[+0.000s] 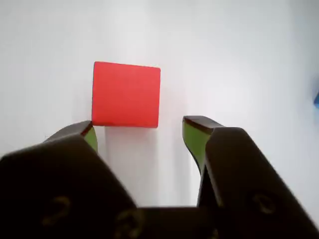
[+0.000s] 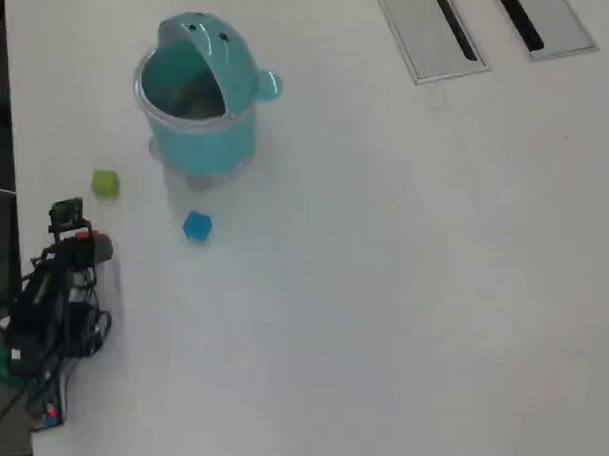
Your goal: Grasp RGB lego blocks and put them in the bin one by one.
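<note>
Step in hand: approach to the red block [image 1: 125, 94], first of three picks by the look of it, since no block can be made out in the bin.

Gripper [image 1: 140, 130]: jaws spread wide and empty, entering the wrist view from the lower edge. The left tip sits just at the block's lower left corner; the right tip stands clear to the right of it. The block lies ahead of the gap, not yet between the jaws.

In the overhead view the arm [image 2: 57, 289] is at the lower left and partly hides the red block. The green block [image 2: 105, 183] lies left of centre, the blue block [image 2: 196, 226] right of it, both on the table [image 2: 382, 291]. The bin [image 2: 195, 114] stands in the upper left, lid tipped back, mouth open.

Next move, as judged: shift slightly left, advance until both tips straddle the block, then close. Risk: the left tip may nudge the block aside
</note>
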You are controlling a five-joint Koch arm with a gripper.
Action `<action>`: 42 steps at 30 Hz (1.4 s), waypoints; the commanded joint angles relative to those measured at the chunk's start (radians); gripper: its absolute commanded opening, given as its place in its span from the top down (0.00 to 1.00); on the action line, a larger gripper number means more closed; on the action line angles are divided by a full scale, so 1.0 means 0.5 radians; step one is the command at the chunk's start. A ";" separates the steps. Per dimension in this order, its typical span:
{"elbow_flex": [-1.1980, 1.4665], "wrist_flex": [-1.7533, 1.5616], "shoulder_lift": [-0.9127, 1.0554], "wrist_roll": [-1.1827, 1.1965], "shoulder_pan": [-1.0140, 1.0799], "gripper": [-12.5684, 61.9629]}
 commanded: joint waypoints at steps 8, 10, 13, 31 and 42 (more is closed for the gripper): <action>0.040 -0.313 0.095 0.212 -0.067 0.42; 0.055 -0.365 0.095 0.230 -0.074 0.42; 0.055 -0.371 0.101 0.295 -0.135 0.42; 0.067 -0.647 -0.117 0.411 -0.230 0.45; 0.110 -0.755 -0.215 0.393 -0.233 0.61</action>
